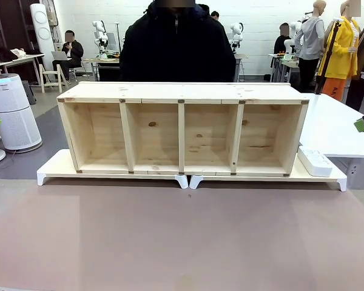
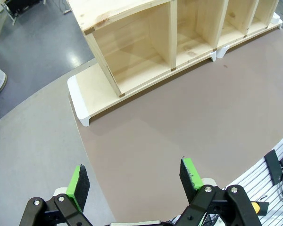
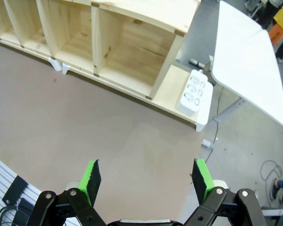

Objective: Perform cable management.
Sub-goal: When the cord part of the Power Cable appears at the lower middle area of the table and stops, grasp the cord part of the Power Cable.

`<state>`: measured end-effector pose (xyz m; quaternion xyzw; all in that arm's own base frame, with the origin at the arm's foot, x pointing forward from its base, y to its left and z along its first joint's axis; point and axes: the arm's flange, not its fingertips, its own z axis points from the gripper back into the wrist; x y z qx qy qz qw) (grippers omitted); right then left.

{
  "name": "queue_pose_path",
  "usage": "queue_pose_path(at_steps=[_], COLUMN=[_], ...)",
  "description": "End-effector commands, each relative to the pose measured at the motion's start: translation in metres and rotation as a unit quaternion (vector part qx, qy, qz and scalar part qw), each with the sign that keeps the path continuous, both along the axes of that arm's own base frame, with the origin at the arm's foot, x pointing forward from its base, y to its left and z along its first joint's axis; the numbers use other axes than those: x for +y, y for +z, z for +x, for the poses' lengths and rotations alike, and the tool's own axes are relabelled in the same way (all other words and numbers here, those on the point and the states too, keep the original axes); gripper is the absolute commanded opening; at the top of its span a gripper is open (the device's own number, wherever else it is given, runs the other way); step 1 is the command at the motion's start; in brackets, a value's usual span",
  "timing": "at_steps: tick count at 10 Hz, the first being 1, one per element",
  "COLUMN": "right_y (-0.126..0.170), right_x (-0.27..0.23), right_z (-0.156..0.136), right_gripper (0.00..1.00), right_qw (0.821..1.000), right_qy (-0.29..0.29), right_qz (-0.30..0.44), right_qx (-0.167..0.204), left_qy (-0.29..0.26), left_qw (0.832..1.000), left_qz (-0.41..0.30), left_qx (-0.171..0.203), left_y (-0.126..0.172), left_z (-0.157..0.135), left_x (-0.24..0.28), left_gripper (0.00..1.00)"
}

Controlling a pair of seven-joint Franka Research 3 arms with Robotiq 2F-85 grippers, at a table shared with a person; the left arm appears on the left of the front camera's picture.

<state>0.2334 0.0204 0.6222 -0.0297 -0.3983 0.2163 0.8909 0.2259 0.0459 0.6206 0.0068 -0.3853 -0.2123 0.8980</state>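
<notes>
Black cables lie at the table's near edge. My left gripper [image 2: 134, 181] hangs open above the bare brown table top [image 2: 179, 122], nothing between its green pads. My right gripper [image 3: 146, 181] is open too, over the same brown surface [image 3: 108, 127], and holds nothing. A white power strip [image 1: 314, 162] lies on the white riser at the right end of the wooden shelf [image 1: 182, 92]. In the right wrist view the power strip [image 3: 195, 92] is far ahead and right of my fingers.
The four-bay wooden shelf [image 2: 170, 33] [image 3: 146, 19] stands on two low white risers [image 1: 54, 170] across the table's far side. A person in a black jacket [image 1: 177, 48] stands behind it. A white side table [image 1: 340, 121] is at the right.
</notes>
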Motion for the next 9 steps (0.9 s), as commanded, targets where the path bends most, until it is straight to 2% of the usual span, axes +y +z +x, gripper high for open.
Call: queue_pose_path(at_steps=[1,9], right_y=[-0.0004,-0.0004], right_x=[-0.0010,-0.0010], right_z=[0.0009,0.0009], right_gripper=[1.00,1.00], right_qw=[1.000,1.000], right_qy=[-0.003,-0.003], right_qz=[-0.001,-0.001], right_qx=[0.001,0.001], left_qy=[0.010,0.010], left_qw=[1.000,1.000], left_qz=[-0.002,-0.002], left_qx=[-0.002,-0.002], left_y=[0.0001,0.0001], left_z=[0.0028,0.0028], left_x=[0.0014,0.0014], left_gripper=[1.00,1.00])
